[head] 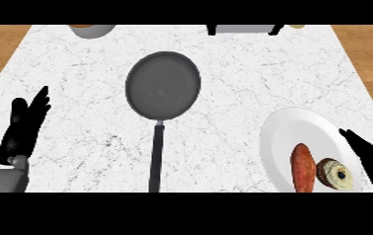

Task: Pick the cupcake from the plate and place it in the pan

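Cupcake (335, 174) sits on plate (287, 130); pan (163, 85) holds nothing. Left robot hand (25, 123) open; right robot hand (358, 147) beside cupcake, state indeterminate.

A black left robot hand (24, 123) tops a grey forearm (15, 177).

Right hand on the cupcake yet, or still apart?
Apart. In the head view the right hand lies over the plate rim, and a strip of white plate shows between its fingers and the cupcake.
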Action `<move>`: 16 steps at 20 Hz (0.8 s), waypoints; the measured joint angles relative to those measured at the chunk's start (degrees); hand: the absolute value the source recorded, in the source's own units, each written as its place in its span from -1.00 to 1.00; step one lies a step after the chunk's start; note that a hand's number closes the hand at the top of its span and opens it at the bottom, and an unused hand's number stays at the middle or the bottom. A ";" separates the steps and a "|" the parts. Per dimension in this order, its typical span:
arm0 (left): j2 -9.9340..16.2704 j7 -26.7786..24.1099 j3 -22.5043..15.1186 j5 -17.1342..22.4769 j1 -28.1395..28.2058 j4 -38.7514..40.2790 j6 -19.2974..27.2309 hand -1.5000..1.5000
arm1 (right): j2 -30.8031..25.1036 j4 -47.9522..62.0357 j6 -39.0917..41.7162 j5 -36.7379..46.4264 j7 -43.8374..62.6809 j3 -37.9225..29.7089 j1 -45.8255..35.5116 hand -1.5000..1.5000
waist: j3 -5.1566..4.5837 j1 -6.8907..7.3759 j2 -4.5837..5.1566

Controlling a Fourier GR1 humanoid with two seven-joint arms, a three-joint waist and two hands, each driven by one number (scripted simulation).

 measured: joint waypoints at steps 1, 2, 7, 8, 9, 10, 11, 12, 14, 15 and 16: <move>-0.36 0.31 0.14 -0.38 0.04 -0.48 0.06 0.00 | 0.84 0.64 0.58 0.74 -0.27 0.08 -0.33 -1.00 | -0.01 0.01 0.00; -0.88 0.44 0.02 -0.91 -0.63 0.20 0.23 0.00 | 1.45 2.65 0.57 1.50 -1.59 0.10 -1.06 -1.00 | -0.01 0.02 0.01; -1.74 1.28 1.21 -2.32 -1.81 0.45 -0.68 0.00 | 4.79 6.01 2.08 4.58 -4.41 -1.03 -2.58 -1.00 | 0.02 0.00 0.01; -1.85 0.83 1.66 -2.44 -1.91 1.04 -1.17 0.00 | 5.40 6.51 2.12 5.21 -5.27 -1.51 -2.45 -1.00 | 0.01 -0.02 0.01; -2.10 0.17 2.05 -2.70 -2.32 2.06 -1.49 0.00 | 6.04 6.56 2.87 5.65 -5.27 -1.84 -2.71 -1.00 | 0.01 -0.04 0.01; -2.06 0.17 2.45 -2.74 -1.76 1.53 -1.90 0.00 | 6.33 7.08 3.52 5.67 -5.73 -2.74 -3.23 -1.00 | 0.01 -0.01 0.01; -2.36 0.67 2.58 -3.02 -1.70 1.02 -1.88 0.00 | 7.32 7.64 3.44 6.54 -6.06 -2.62 -3.68 -1.00 | 0.00 0.01 0.00; -2.49 0.28 2.82 -3.05 -0.66 0.25 -2.20 0.00 | 8.16 8.50 3.40 7.25 -6.40 -2.56 -4.22 -1.00 | 0.00 0.06 -0.01; -2.67 0.82 3.13 -3.52 -0.86 -0.38 -2.54 0.00 | 8.58 10.37 3.26 8.32 -8.71 -3.48 -3.61 -1.00 | 0.00 0.04 0.00; -3.15 0.40 3.29 -3.88 -0.91 0.14 -2.50 0.00 | 8.89 10.70 3.93 8.73 -9.04 -3.80 -3.76 -1.00 | 0.01 0.02 0.00; -2.93 0.78 3.81 -3.82 -1.40 0.25 -2.98 0.00 | 9.54 11.17 3.98 9.45 -9.18 -3.89 -3.75 -1.00 | 0.00 0.00 0.00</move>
